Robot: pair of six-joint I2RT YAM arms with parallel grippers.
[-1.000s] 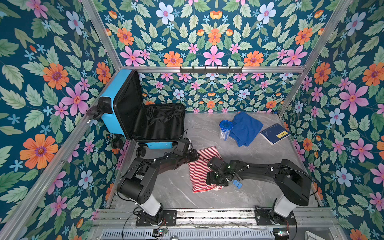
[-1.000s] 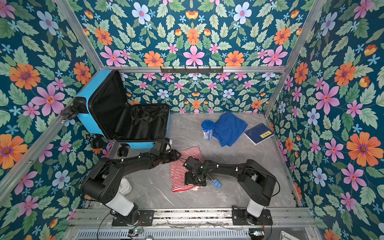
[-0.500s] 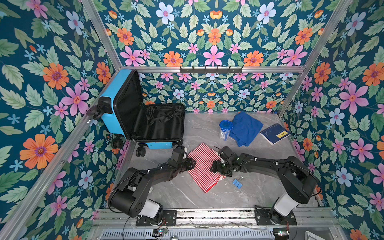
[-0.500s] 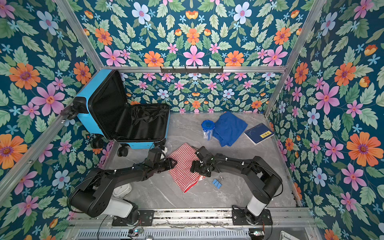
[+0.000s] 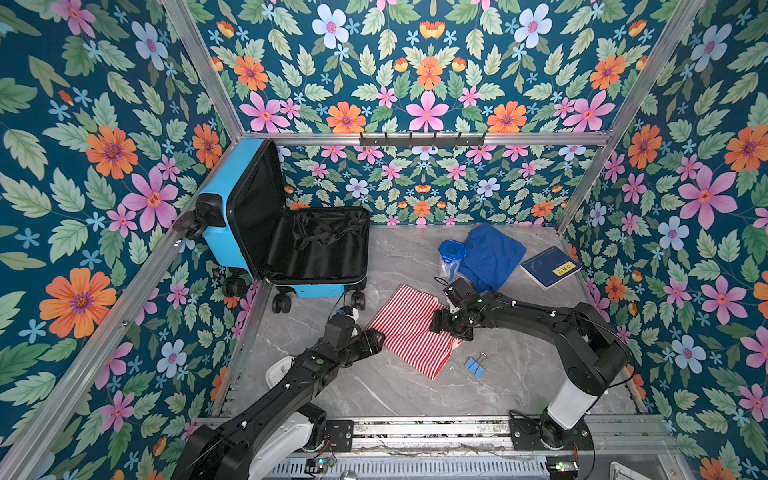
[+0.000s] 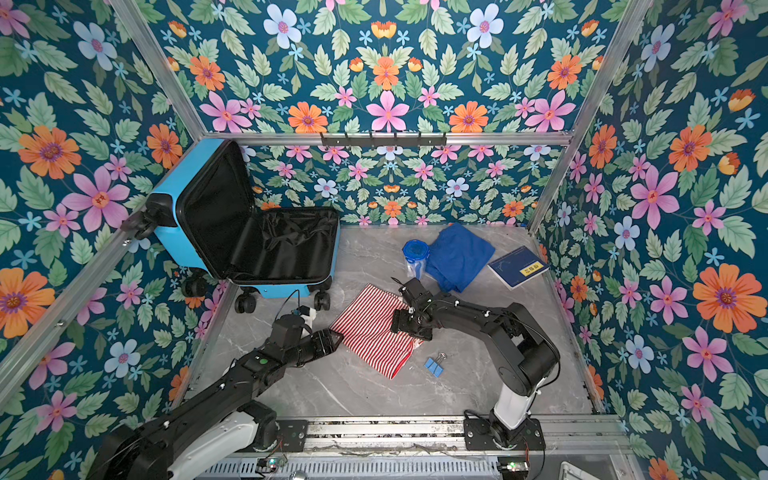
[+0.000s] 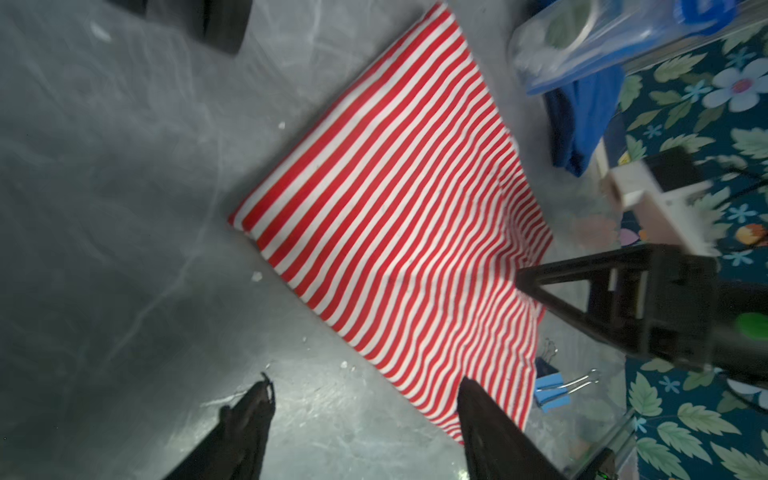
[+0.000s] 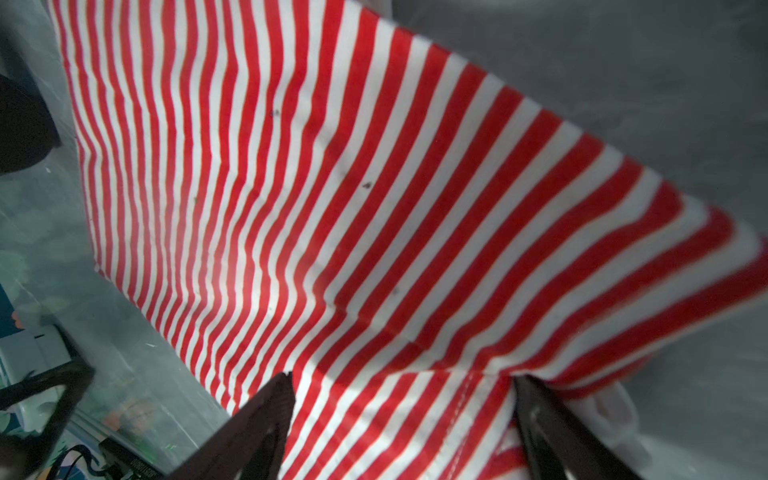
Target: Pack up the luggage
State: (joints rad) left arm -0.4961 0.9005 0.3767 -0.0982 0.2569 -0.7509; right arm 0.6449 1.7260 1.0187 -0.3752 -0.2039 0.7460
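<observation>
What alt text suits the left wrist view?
A folded red-striped cloth lies on the grey table, the left gripper open at its near edge and the right gripper at its opposite edge. A blue binder clip lies nearby.

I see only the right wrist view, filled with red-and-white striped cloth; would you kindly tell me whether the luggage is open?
Observer: Yes, the luggage stands open in both top views, showing only black lining and straps.
Operator: Thank you; are the left gripper's jaws open?
Observer: Yes, the left gripper sits at the striped cloth's left edge in a top view, jaws apart, gripping nothing.
Operator: What else waits on the table?
Observer: A blue cloth, a blue-lidded container, a dark-blue book and a blue binder clip.
</observation>
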